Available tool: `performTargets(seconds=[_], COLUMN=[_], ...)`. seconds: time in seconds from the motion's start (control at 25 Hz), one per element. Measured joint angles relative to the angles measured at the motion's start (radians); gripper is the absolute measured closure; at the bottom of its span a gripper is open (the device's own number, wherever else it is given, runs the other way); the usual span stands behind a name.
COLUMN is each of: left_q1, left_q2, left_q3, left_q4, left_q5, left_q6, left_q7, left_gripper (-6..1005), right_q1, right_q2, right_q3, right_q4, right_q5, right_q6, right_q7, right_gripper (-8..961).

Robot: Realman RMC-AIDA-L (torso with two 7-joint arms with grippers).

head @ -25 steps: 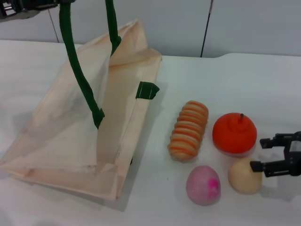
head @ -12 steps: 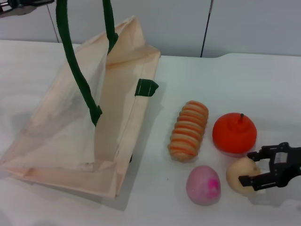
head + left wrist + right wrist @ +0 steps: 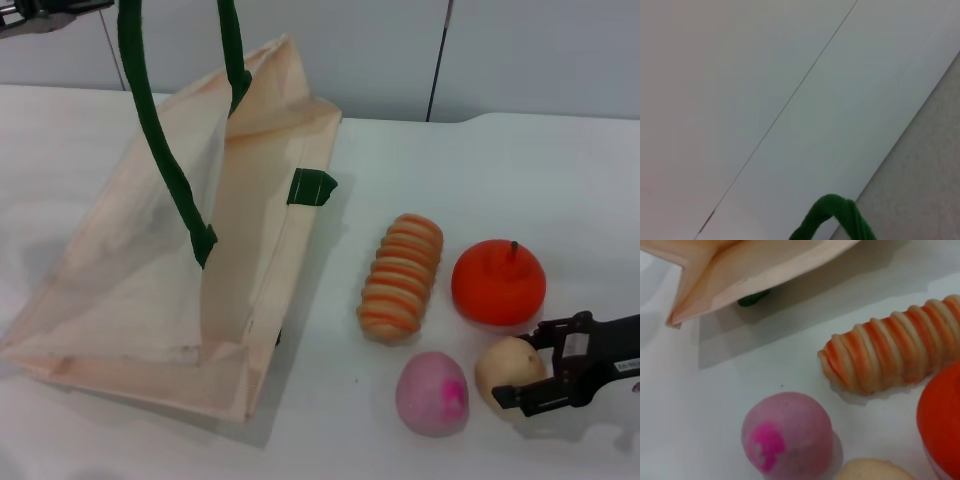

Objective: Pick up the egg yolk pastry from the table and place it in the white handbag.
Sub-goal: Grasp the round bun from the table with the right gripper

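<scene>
Surface: a white table (image 3: pixel 500 180) carries every item.

White handbag (image 3: pixel 150 280): cream fabric tote on the left part of the table, its mouth held open and its body leaning; a green tab (image 3: pixel 311 186) sits on the seam facing the food items.

Rope handles (image 3: pixel 160 150): dark green, drawn upward toward the top left corner of the head view; a loop of the same rope (image 3: pixel 832 220) shows in the left wrist view.

Left gripper (image 3: pixel 40 12): only an edge is visible at the top left of the head view, up by the handles; its fingers are closed, most likely on the rope.

Egg yolk pastry (image 3: pixel 508 367): pale tan ball on the table at lower right, just in front of the orange fruit and beside the pink ball; its rim also shows in the right wrist view (image 3: pixel 875 471).

Right gripper (image 3: pixel 532 365): low at the table on the right, fingers spread apart, one finger behind the pastry and one in front of it; contact with the pastry cannot be told, and the pastry rests on the table.

Orange fruit (image 3: pixel 498 282): round, with a dark stem, behind the pastry.

Pink ball (image 3: pixel 432 393): pink-purple with a brighter pink patch, left of the pastry.

Striped bread (image 3: pixel 402 276): long, ridged, orange-striped, between the handbag and the orange fruit.
</scene>
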Motion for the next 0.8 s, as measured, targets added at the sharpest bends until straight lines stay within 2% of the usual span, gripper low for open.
performTargets(seconds=[0.48, 0.8], left_q1=[0.0, 0.0], left_q2=[0.001, 0.002], left_q3=[0.0, 0.0], left_q4=[0.004, 0.004], left_q5=[-0.01, -0.01], left_q6=[0.0, 0.0], left_q7=[-0.003, -0.006], left_gripper=[864, 864], right_q1=[-0.001, -0.009], right_q2=[0.0, 0.0], right_q3=[-0.037, -0.053], right_q4=[-0.007, -0.037], right_q5=[0.0, 0.002], right_q6=[-0.004, 0.011], right_q7=[0.017, 0.026], right_gripper=[130, 182])
